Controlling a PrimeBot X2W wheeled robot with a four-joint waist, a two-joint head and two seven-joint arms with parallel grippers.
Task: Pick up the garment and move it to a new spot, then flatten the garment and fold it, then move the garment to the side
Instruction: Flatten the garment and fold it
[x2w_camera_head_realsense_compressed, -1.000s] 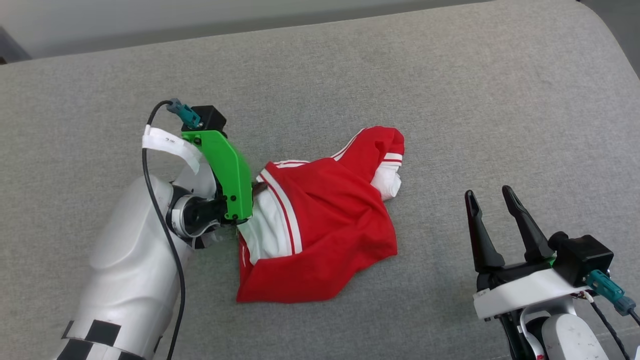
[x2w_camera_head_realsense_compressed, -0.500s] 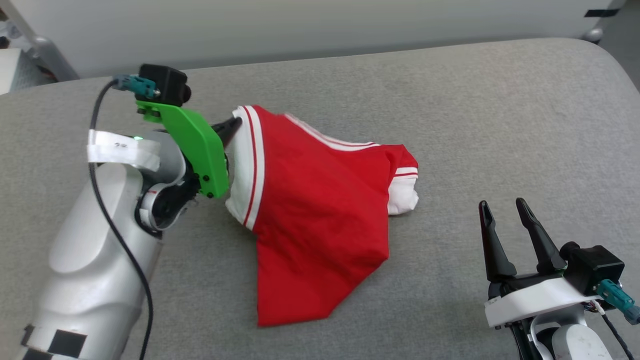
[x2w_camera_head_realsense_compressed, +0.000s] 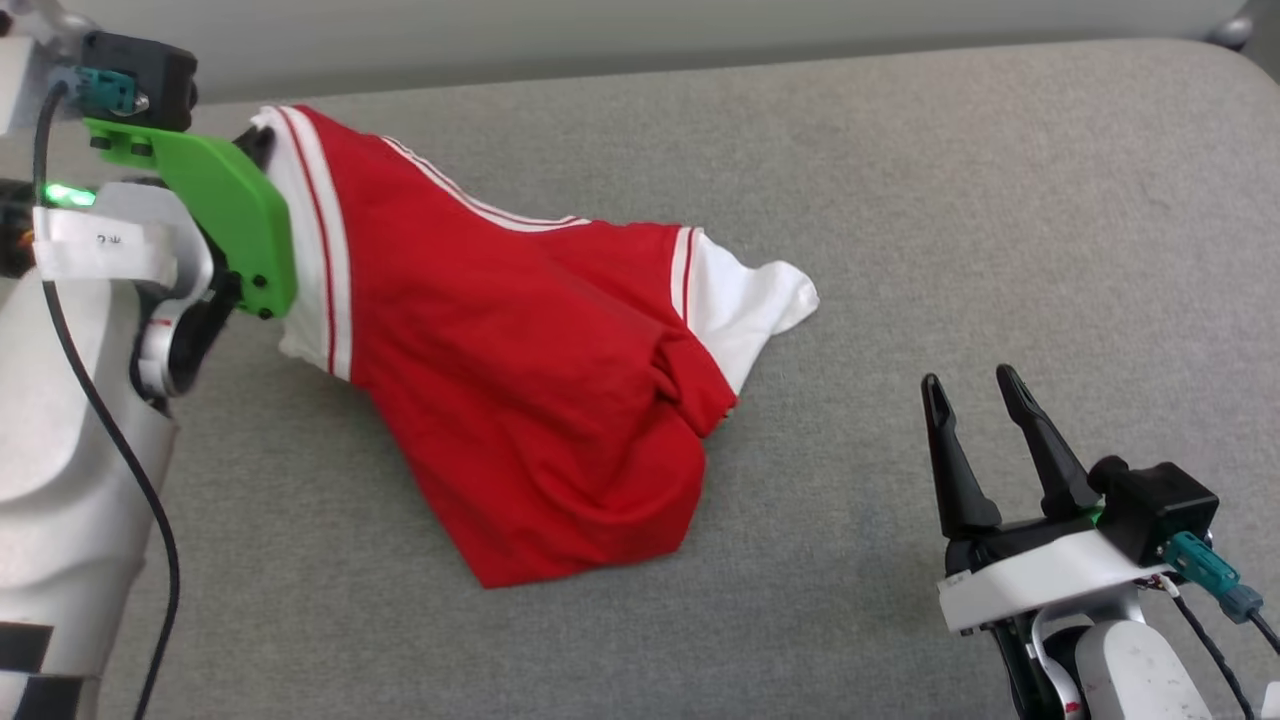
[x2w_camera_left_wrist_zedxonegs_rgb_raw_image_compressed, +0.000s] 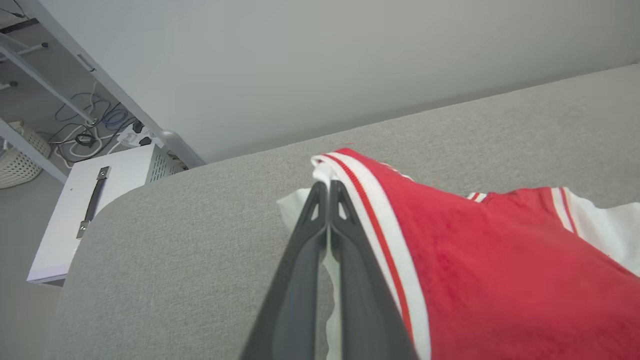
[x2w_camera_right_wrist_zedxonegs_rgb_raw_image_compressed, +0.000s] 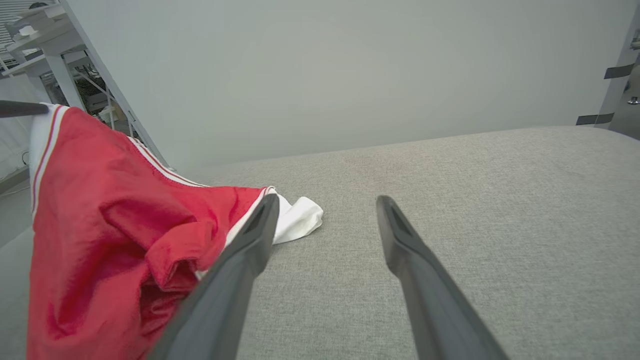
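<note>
The garment (x2w_camera_head_realsense_compressed: 520, 380) slopes lengthwise from the clamped left pincer (x2w_camera_left_wrist_zedxonegs_rgb_raw_image_compressed: 327, 186) down rightward.

My green bracket (x2w_camera_head_realsense_compressed: 225, 215) covers most of my left gripper (x2w_camera_head_realsense_compressed: 258, 148) where it pinches the garment (x2w_camera_head_realsense_compressed: 520, 380); my right wrist view's bottom edge cuts that garment off.

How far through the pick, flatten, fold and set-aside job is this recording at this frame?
Done: the left gripper has its jaws shut on the garment at its striped white edge. In hand: that end is lifted, the rest drapes onto the grey surface. Left: setting it down, flattening, folding, moving aside; the right gripper stands open, empty.
</note>
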